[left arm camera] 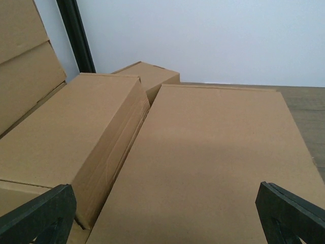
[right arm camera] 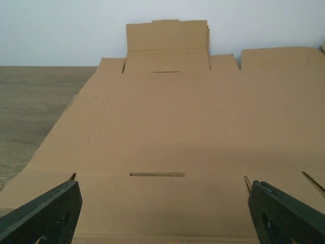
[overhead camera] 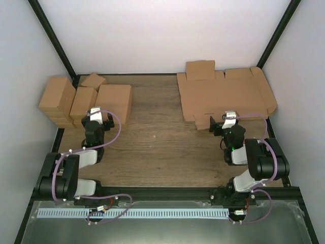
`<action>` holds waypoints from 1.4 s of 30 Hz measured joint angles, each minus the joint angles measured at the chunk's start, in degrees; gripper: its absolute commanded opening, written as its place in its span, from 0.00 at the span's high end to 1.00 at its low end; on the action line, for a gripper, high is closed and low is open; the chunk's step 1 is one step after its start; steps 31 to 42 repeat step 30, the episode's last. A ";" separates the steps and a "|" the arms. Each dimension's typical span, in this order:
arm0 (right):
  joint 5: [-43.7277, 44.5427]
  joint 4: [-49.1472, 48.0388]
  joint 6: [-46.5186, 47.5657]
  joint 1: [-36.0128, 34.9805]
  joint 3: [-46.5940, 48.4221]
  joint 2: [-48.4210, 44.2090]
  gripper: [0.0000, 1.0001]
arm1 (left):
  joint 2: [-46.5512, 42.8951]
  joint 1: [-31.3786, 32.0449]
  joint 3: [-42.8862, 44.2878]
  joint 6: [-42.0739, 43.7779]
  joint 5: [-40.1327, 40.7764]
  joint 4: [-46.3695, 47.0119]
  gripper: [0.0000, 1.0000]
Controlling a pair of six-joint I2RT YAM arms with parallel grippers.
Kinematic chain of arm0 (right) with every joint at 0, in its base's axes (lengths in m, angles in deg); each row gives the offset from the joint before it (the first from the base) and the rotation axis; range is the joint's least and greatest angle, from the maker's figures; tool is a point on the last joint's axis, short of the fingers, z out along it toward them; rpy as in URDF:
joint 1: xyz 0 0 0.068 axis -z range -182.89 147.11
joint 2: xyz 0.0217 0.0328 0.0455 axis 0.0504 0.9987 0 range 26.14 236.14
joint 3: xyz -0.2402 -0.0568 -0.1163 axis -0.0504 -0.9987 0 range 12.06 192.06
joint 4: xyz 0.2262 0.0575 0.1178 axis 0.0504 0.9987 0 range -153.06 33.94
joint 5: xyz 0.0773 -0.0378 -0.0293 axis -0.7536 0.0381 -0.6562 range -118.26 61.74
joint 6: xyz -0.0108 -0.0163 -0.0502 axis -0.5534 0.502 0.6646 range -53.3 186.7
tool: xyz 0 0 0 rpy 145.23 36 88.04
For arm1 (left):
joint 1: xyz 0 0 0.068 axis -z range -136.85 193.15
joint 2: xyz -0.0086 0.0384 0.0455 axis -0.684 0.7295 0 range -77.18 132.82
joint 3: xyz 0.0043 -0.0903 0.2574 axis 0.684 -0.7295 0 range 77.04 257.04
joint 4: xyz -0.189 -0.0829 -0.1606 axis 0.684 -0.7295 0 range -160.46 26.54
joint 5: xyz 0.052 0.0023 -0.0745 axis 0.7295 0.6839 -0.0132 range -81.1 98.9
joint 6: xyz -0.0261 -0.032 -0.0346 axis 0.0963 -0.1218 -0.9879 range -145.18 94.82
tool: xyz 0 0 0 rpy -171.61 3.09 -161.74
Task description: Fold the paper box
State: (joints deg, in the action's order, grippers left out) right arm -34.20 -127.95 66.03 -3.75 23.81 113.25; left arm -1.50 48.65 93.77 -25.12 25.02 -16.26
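We have the right gripper [right arm camera: 162,216] spread wide over the near flap of the flat paper box [overhead camera: 218,96] at the table's [overhead camera: 157,142] far right, likely to pinch it; the left gripper [left arm camera: 162,216] gapes, moving by the cartons [overhead camera: 114,99].

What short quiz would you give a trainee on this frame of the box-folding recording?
1. True or false: the paper box is already folded into shape.
2. Which gripper points at the paper box? A) left gripper B) right gripper C) neither
3. Fill in: the jaws of both grippers stand ____.
Key: 1 false, it lies flat; 2 B; 3 open.
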 measured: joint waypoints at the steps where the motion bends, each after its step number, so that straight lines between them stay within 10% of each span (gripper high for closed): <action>1: -0.50 -0.13 -0.02 0.02 0.13 0.57 0.01 | 0.96 -0.35 0.00 0.17 -0.39 0.94 0.00; 42: -1.36 -2.05 -0.42 0.04 1.57 0.70 0.00 | 12.70 -4.98 0.13 1.31 -9.16 13.22 0.00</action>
